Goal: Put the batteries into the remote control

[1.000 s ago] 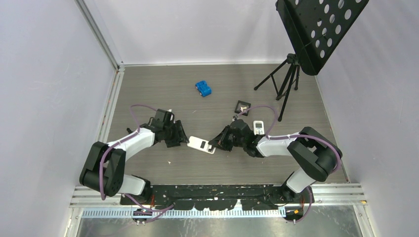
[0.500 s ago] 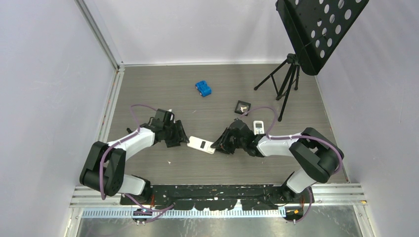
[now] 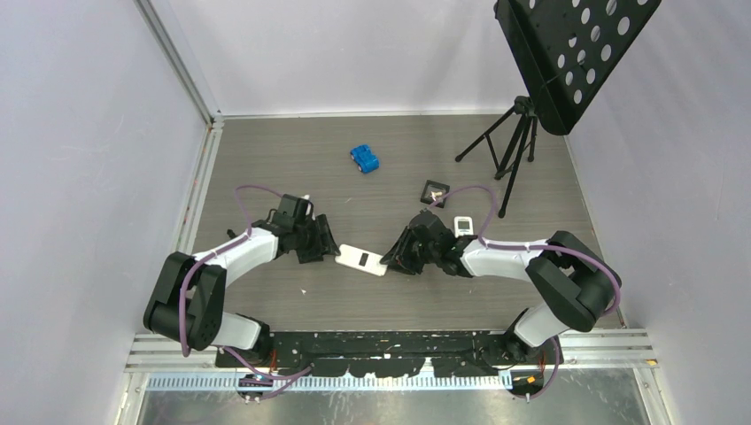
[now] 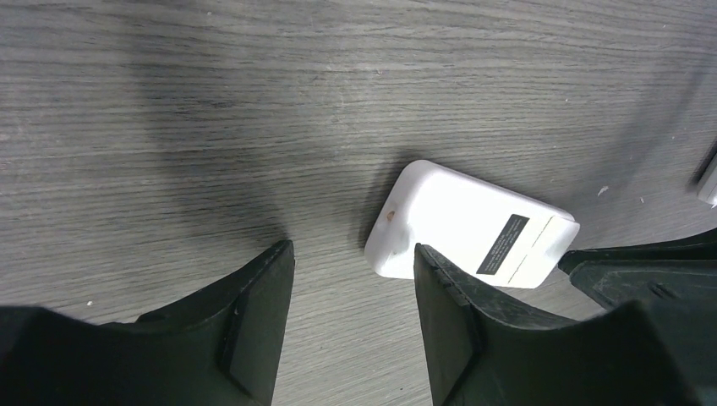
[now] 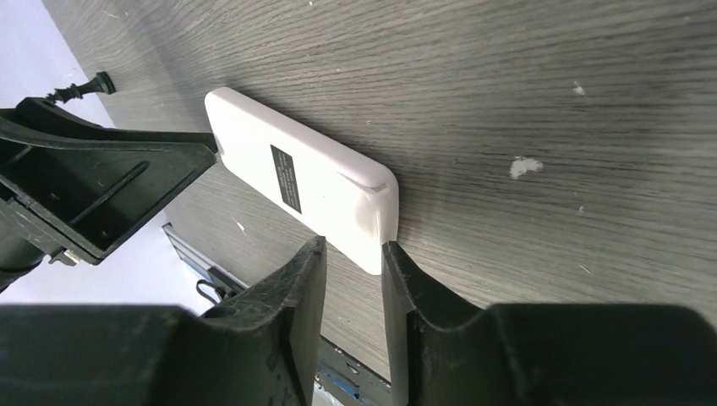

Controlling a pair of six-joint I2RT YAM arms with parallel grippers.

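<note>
Left pincer [image 4: 351, 254] and right pincer [image 5: 353, 247], both parted and empty, flank the slim white rectangular remote control [image 3: 361, 259].

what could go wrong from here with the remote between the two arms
The right end effector is open with only one corner of the remote at its tips; closing there might pinch the corner and spin it away. The left end effector is open with the remote just ahead of its fingers, not between them; pushing forward might shove it across the table.
</note>
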